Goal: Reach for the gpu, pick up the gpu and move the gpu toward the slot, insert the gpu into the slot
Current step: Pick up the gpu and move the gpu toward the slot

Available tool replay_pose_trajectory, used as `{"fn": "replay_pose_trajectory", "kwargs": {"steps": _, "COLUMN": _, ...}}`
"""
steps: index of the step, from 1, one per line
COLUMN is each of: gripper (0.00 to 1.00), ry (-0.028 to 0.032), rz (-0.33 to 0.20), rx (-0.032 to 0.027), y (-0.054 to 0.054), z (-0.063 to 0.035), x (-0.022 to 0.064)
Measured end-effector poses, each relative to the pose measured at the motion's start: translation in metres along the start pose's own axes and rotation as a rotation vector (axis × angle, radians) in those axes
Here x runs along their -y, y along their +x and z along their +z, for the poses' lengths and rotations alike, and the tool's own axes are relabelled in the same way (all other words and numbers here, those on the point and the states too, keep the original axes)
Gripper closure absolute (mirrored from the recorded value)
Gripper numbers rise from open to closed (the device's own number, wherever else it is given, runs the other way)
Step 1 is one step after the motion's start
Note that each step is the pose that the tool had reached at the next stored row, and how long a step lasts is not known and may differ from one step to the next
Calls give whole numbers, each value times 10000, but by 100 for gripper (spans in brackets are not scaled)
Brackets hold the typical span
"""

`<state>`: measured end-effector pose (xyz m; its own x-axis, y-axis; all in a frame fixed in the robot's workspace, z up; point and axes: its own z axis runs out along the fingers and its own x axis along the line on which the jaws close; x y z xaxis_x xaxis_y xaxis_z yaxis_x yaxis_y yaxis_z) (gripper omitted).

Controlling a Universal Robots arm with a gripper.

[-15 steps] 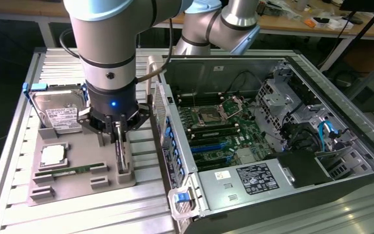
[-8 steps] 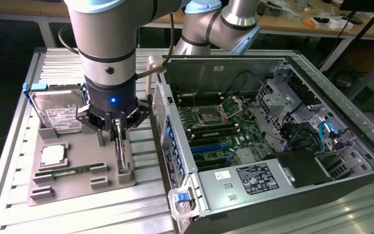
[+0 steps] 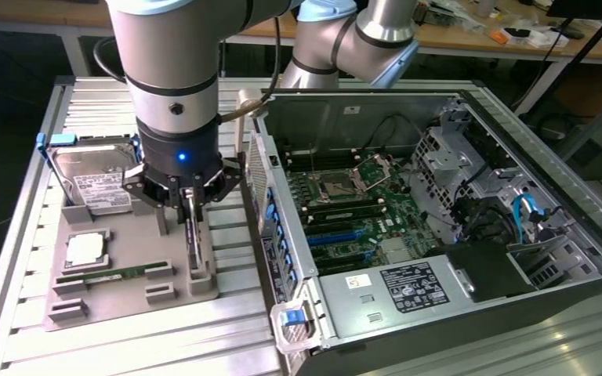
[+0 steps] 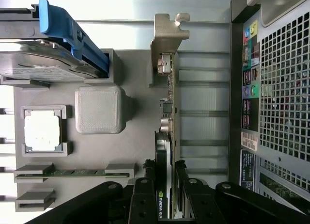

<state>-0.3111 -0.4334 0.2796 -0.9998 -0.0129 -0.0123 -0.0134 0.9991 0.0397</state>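
Note:
The gpu stands on its edge in a grey holder plate on the table, at the exterior view's left of the open computer case. In the wrist view the gpu runs away from the camera, with its silver bracket at the far end. My gripper is directly over it, and its black fingers press against both faces of the card. The slot is the long blue strip on the motherboard inside the case, well apart from the gripper.
The holder plate also carries a silver hard drive with blue rails, a square processor chip and a green memory stick. The case's perforated rear wall rises close beside the gpu. A power supply sits at the case's near end.

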Motion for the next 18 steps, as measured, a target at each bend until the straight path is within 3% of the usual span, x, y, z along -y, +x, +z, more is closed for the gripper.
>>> {"fn": "replay_pose_trajectory", "kwargs": {"steps": 7, "gripper": 73, "ry": 1, "rz": 2, "rx": 2, "y": -1, "z": -98, "x": -5}}
{"fn": "replay_pose_trajectory", "kwargs": {"steps": 18, "gripper": 73, "ry": 0, "rz": 1, "rx": 2, "y": -5, "z": -475, "x": -20}}
